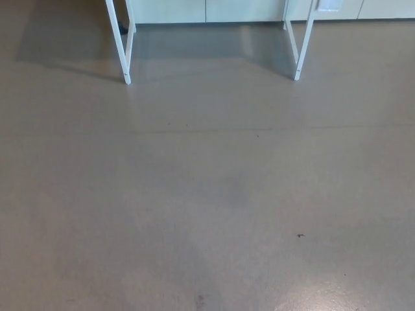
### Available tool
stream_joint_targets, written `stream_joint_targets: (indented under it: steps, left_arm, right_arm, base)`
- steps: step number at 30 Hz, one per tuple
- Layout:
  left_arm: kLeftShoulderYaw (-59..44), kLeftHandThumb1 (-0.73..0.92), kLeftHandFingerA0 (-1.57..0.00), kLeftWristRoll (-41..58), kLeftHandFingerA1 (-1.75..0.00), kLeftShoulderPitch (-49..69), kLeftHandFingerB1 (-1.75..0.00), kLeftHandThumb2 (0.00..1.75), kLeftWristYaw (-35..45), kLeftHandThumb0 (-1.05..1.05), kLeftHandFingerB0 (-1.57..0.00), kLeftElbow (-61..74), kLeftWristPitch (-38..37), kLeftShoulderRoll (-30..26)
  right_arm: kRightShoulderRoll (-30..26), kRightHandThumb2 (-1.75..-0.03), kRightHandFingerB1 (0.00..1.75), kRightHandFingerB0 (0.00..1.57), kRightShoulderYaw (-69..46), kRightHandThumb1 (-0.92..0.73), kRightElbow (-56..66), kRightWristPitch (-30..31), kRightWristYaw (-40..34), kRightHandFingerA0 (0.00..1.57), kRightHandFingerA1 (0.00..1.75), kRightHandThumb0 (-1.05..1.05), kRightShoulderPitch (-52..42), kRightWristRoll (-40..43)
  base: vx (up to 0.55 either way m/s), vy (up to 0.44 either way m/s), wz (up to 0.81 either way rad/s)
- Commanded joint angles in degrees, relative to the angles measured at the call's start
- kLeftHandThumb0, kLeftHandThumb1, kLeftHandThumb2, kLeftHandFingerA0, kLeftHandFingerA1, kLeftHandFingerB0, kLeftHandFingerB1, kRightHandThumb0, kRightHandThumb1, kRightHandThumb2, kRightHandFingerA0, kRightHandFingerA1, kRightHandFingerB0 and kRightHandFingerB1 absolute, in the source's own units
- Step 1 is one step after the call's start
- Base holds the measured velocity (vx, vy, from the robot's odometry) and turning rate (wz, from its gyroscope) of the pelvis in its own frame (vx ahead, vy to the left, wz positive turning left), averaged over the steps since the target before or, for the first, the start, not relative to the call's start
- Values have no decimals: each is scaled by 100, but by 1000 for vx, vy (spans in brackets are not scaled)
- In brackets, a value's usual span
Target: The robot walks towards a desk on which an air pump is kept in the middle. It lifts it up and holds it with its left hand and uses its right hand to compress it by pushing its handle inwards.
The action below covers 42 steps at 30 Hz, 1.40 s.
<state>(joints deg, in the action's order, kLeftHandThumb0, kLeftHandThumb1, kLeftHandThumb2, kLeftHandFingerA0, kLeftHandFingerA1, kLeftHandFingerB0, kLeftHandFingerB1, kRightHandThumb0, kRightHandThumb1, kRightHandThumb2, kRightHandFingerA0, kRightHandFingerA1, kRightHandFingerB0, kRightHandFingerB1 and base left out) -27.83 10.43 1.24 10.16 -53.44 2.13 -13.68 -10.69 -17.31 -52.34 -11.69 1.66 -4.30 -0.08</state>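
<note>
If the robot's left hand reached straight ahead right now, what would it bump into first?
That cannot be told: neither hand shows in the head view. Ahead lies only bare grey floor, then two pairs of white desk legs far off at the top, with a pale wall behind. The pump is out of sight.

White desk legs cut off by the top edge, desktop above them out of frame, pale cabinet fronts behind the legs cropped to a strip, small dark floor speck too tiny to identify

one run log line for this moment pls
phase: approach | view: floor, white desk legs ahead | air pump: not visible | hands: not in view
</note>
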Motion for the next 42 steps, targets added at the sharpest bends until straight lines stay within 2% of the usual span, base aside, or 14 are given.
stream_joint_targets:
  steps: [1,10,15,19,20,26,32,41,42]
  left_arm:
    - [-465,72,-46,708,-48,-48,-39,61,521,-9,-38,19,-137,-131]
    - [-526,66,-48,739,-53,-154,-44,63,502,-14,-42,-27,-185,-126]
    - [-449,70,-53,706,-51,-152,-41,60,420,-8,-44,8,-145,-132]
    - [-434,67,-48,727,-51,-135,-43,63,418,-13,-43,3,-162,-125]
    - [-419,71,-50,731,-51,-126,-41,60,433,-8,-42,15,-144,-136]
    - [-388,69,-51,774,-49,-68,-40,60,430,-8,-42,73,-89,-143]
    - [-322,71,-43,757,-48,18,-41,65,560,-14,-37,151,-117,-181]
    - [-276,70,-49,781,-48,117,-39,60,556,-10,-39,202,-115,-191]
    - [-271,68,-44,777,-48,107,-41,63,558,-14,-39,171,-128,-199]
  right_arm:
    - [37,-60,38,46,-362,-68,-239,-893,-60,64,45,-19,80,460]
    - [36,-60,39,47,-410,-68,-368,-1086,-69,63,44,-20,179,486]
    - [39,-60,38,47,-403,-68,-347,-1070,-127,64,44,-20,140,499]
    - [37,-60,39,48,-408,-68,-382,-1139,-83,63,44,-21,89,549]
    - [37,-60,39,48,-397,-68,-410,-1177,-100,63,45,-21,77,541]
    - [43,-60,39,47,-388,-67,-490,-1280,-88,63,45,-21,13,565]
    - [61,-60,39,48,-364,-68,-574,-1342,-118,61,45,-22,-7,560]
    - [73,-60,40,49,-327,-66,-694,-1480,-147,62,44,-21,-55,558]
    - [64,-60,40,51,-313,-67,-717,-1474,-178,64,45,-21,-43,538]
  base:
    - [0,0,0]
    - [12,8,3]
    - [-22,108,-7]
    - [61,246,-27]
    - [205,368,13]
    - [229,330,2]
    - [246,-7,9]
    - [365,-128,20]
    - [301,-101,-1]
